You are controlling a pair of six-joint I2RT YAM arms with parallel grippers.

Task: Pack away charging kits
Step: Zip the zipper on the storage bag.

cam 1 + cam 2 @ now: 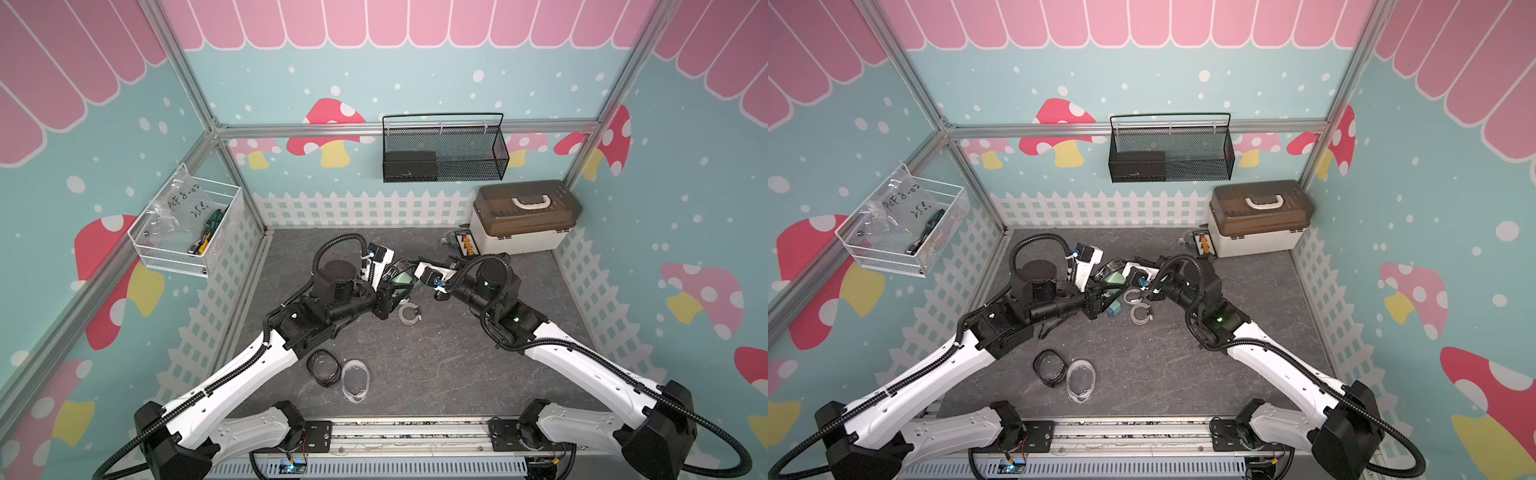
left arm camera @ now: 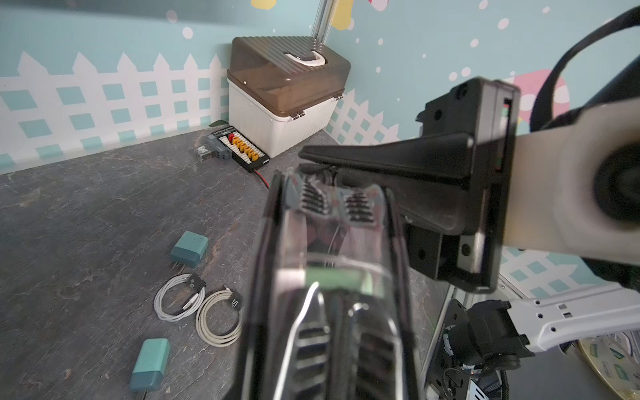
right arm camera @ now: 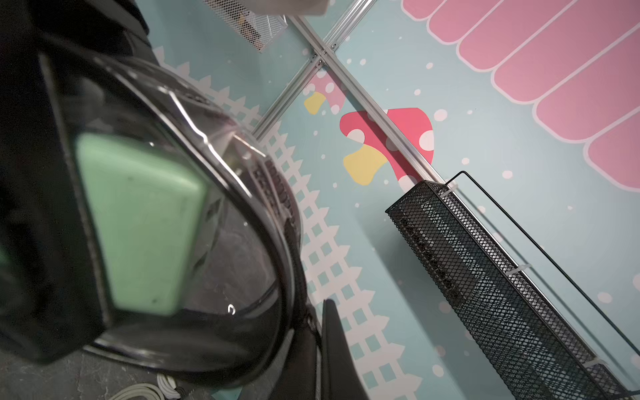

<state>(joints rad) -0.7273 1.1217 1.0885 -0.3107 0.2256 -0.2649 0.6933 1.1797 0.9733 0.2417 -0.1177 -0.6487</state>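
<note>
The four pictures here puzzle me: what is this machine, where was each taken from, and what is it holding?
It is a robot with two white arms, left arm and right arm, each ending in a two-fingered pincer. Two pictures look down from overhead, side by side; the other two come from small cameras on the wrists. The left pincer grips a black-rimmed pouch with a clear window and a green charger inside; the shut right pincer nips one end of it. On the grey table lie two teal chargers, two coiled white cables, two empty pouches, a beige box and a black connector board.
</note>
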